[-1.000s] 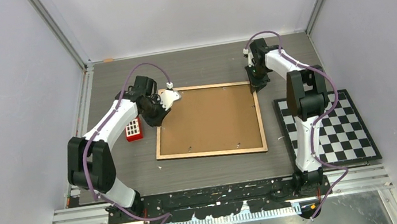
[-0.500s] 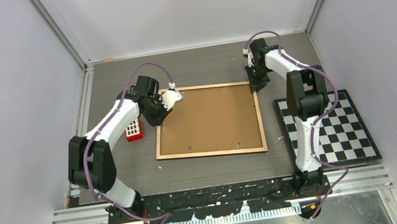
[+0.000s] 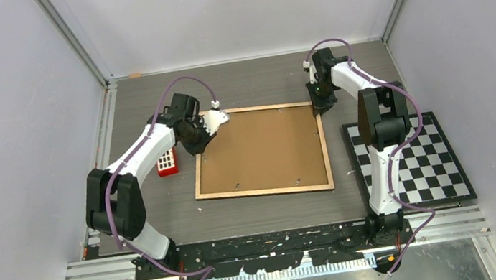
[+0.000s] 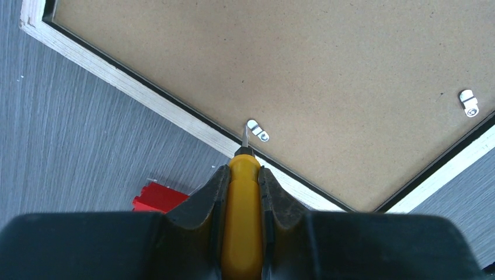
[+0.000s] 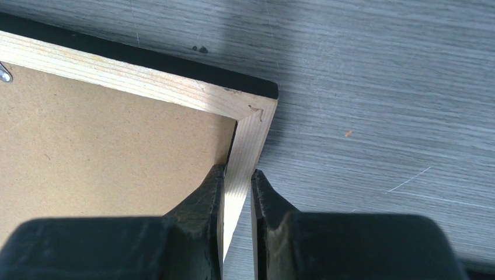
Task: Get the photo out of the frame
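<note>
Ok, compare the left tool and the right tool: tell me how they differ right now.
The left tool is shut on a yellow-handled screwdriver; the right tool is shut on the frame itself, pinching its wooden rail. The left tool works at the frame's left side, blade tip at a metal clip; the right tool sits by the far right corner. Both are shut, over the frame's upturned back.

No writing for us to read.
We find no letters, numbers, labels or brand marks on the brown board in the back of the frame, on the checkerboard or on the yellow tool handle. The white marks on the red block are too small for us to make out.
</note>
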